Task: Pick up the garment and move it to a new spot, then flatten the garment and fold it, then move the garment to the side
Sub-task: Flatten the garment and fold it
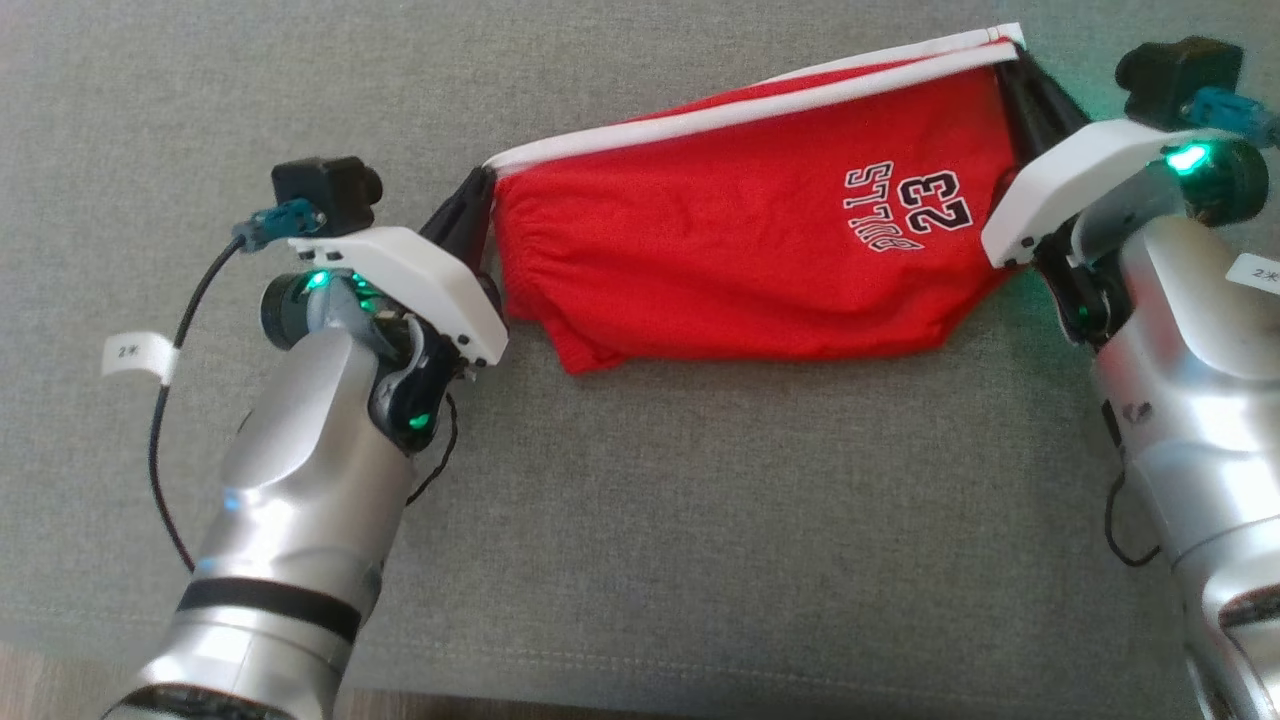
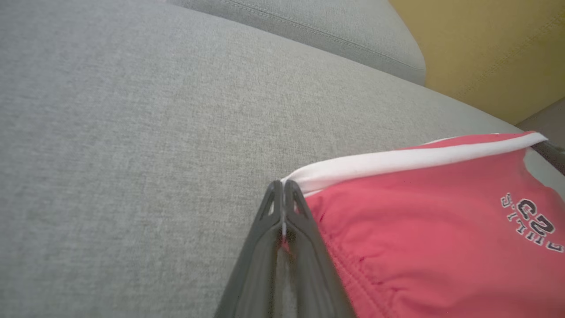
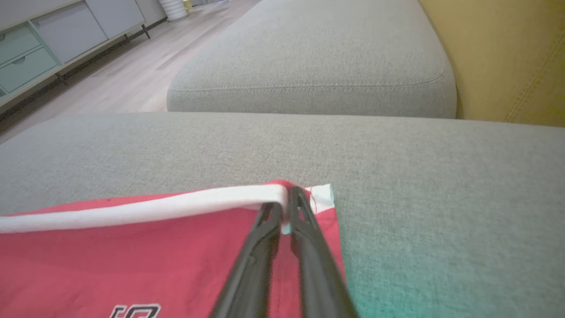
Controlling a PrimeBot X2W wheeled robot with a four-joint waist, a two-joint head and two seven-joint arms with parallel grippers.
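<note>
A red garment with a white edge band and a "BULLS 23" print is stretched between my two grippers over the grey cushion. My left gripper is shut on its left corner, and in the left wrist view the dark fingers pinch the white band of the garment. My right gripper is shut on the right corner at the top right. In the right wrist view its fingers clamp the band of the garment. The garment's lower edge sags onto the cushion.
The grey cushion spreads wide on every side of the garment. A second grey cushion lies beyond it, beside a yellow backrest. Wooden floor and pale drawers lie off to one side.
</note>
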